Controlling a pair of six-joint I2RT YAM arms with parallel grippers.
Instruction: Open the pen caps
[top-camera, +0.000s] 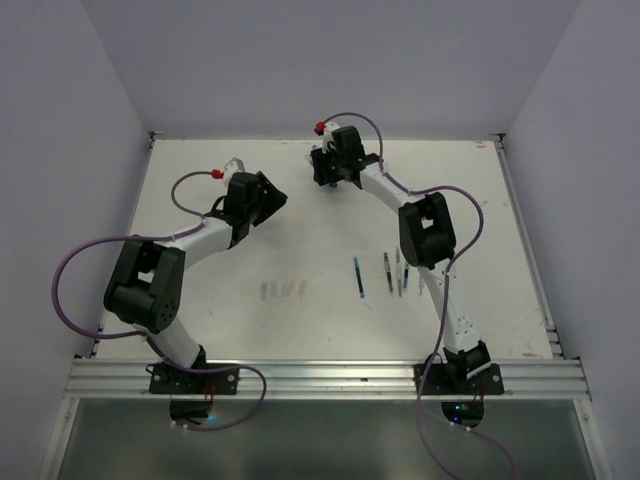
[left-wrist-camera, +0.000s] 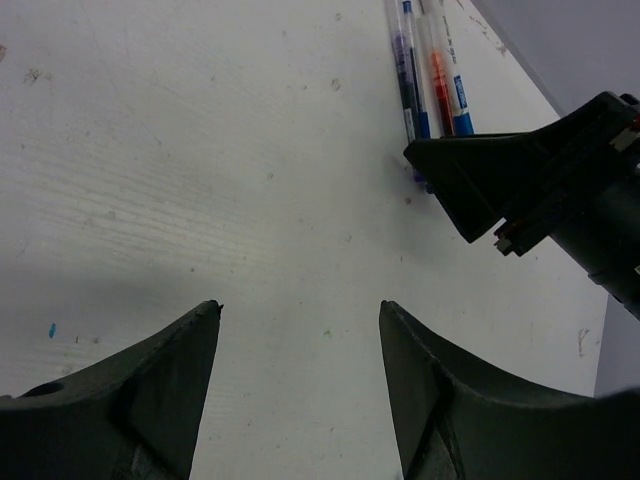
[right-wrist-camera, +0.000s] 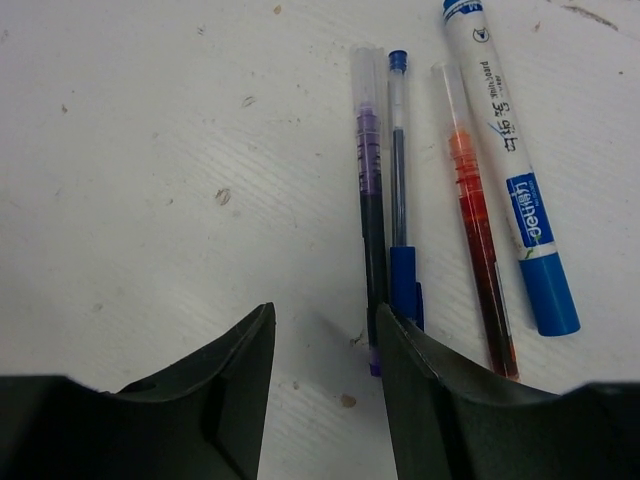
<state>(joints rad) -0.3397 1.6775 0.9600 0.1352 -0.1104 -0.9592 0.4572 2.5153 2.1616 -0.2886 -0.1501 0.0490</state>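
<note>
One matte white table (top-camera: 300, 235), scuffed and speckled, has bare room from its left edge to its middle. Two black-and-white arms (top-camera: 425, 230) reach toward the far edge: the left gripper (left-wrist-camera: 300, 305) stands spread over bare table, the right gripper (right-wrist-camera: 322, 312) spread too, nothing between its wedge-shaped fingers (right-wrist-camera: 440, 400). Just past the right one, four slim pens (right-wrist-camera: 478, 240) lie side by side, long axes parallel, running away from it. Blue pen caps (right-wrist-camera: 548, 290) on two point back at the gripper.
</note>
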